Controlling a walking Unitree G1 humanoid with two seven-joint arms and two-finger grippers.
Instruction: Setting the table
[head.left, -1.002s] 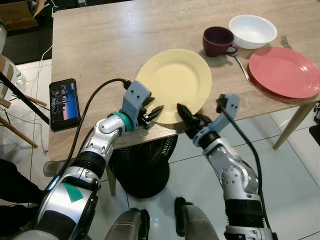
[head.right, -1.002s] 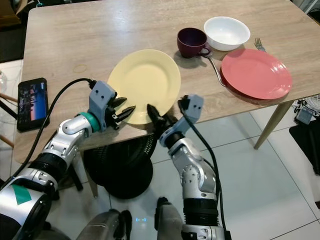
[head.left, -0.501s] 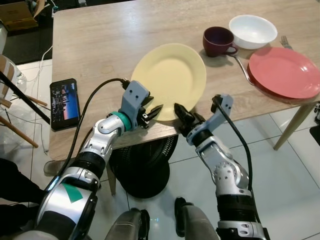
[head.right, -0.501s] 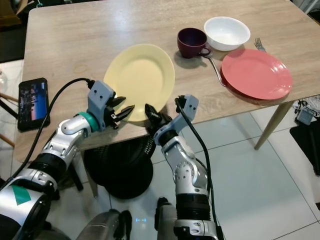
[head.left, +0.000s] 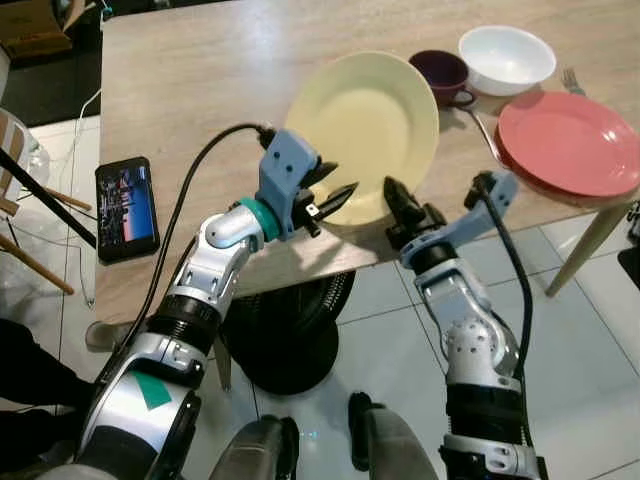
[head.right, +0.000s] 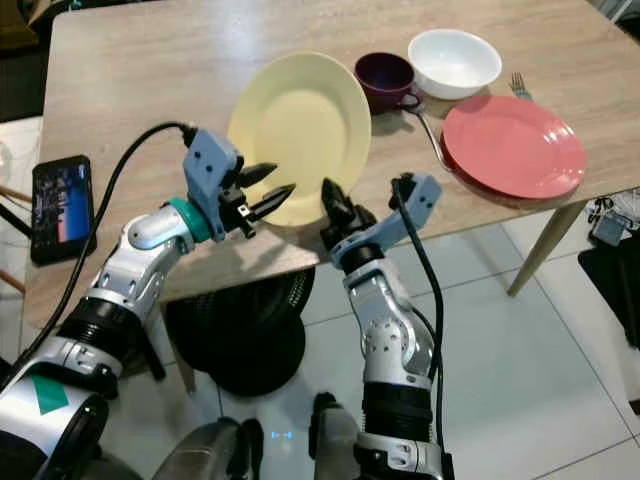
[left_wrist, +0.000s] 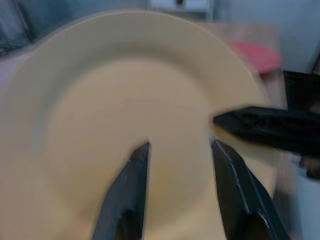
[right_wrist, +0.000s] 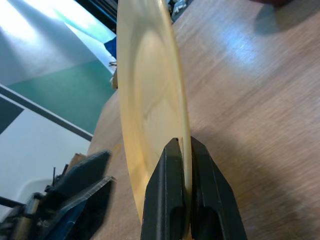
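A yellow plate (head.left: 365, 130) is tilted up on edge above the near side of the wooden table (head.left: 190, 90), its face turned toward me. My right gripper (head.left: 393, 200) is shut on the plate's lower rim; the right wrist view has the plate (right_wrist: 150, 100) edge-on with both fingers (right_wrist: 170, 170) clamped on it. Just left of that stands my left gripper (head.left: 335, 190), open, its two fingers (left_wrist: 134, 175) spread in front of the plate's face (left_wrist: 120, 110) and gripping nothing.
A purple mug (head.left: 443, 72), a white bowl (head.left: 506, 58), a red plate (head.left: 570, 142), a spoon (head.left: 484, 125) and a fork (head.left: 572, 80) sit at the table's right. A phone (head.left: 125, 205) lies near the left edge. A black fan (head.left: 290, 340) stands under the table.
The yellow plate has come up off the table and tilted toward upright, carried by my right gripper. The left gripper rose alongside it, still open.
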